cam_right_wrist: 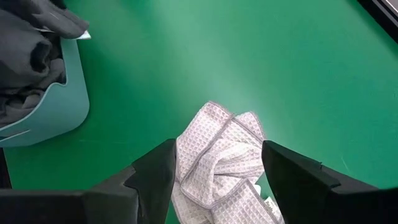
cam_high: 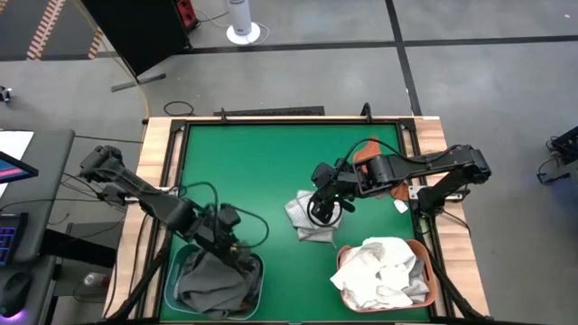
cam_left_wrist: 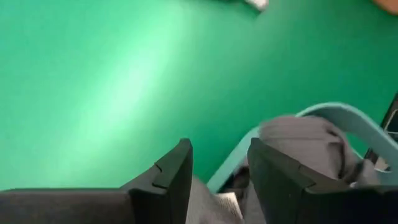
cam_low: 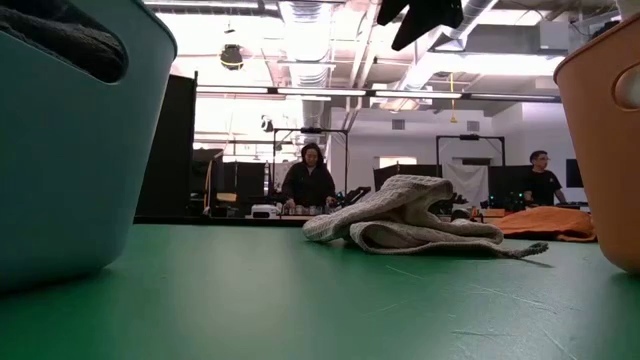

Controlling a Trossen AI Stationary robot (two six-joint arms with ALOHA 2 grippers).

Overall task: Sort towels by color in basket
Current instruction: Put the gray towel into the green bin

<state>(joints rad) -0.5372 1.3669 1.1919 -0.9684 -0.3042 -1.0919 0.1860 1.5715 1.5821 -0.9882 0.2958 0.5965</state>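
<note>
At the bench's point(cam_high: 271, 153) near left corner stands a teal basket point(cam_high: 183, 262) heaped with dark grey towels point(cam_high: 212, 282). The left gripper point(cam_high: 237, 255) hangs over this basket's inner rim, just above the grey heap; in the left wrist view its fingers point(cam_left_wrist: 171, 180) stand apart with cloth, the basket's rim and the green surface showing behind the gap and nothing pinched between them. Beyond that rim the green surface runs bare toward the middle and the far edge, so there is free room between the two arms.

Right of centre lies a crumpled white towel with thin dark checks point(cam_high: 307, 218), flat on the green surface and well clear of both baskets. The right gripper point(cam_high: 322, 209) hovers directly over it; the right wrist view shows the fingers point(cam_right_wrist: 155, 174) spread wide on either side of the cloth, above it rather than closed on it. In the low view this towel point(cam_low: 410, 222) sits as a low folded mound with open bench in front.

Farther right, a rust orange towel point(cam_high: 384, 176) lies under the right arm near the bench's right edge. At the near right corner an orange basket point(cam_high: 432, 275) holds a pile of white and light grey towels point(cam_high: 384, 269), close to the raised wooden border.
</note>
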